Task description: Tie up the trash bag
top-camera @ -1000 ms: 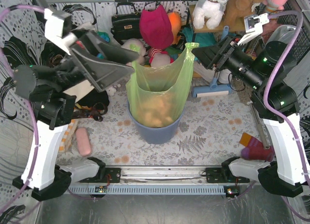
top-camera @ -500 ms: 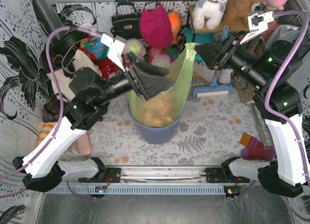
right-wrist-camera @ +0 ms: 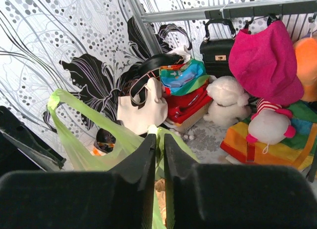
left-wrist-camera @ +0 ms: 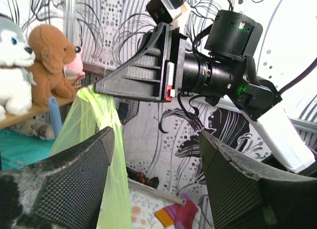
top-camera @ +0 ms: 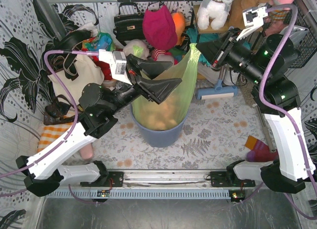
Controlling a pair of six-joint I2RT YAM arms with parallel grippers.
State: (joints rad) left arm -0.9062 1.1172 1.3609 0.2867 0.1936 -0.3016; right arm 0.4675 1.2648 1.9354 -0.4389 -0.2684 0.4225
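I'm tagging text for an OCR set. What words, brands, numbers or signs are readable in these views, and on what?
No text reads as words or numbers in any view.
Red and white sticker on the right gripper: too small to read.
Gold plate on the black handbag: blurred, unreadable.
The trash bag: no print shows.

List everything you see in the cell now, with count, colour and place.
translucent light-green plastic trash bag: 1, green, in the bin, centre
round blue plastic bin: 1, blue, table centre
black boxy handbag: 1, black, back
magenta fabric hat: 1, magenta, back centre
white plush dog: 1, white, back shelf
brown plush dog: 1, brown, same shelf
cream tote handbag: 1, cream, left
blue-and-white roller: 1, right of bin
left tool: 1, black, open, at bag's left side
right tool: 1, black, shut on bag's top
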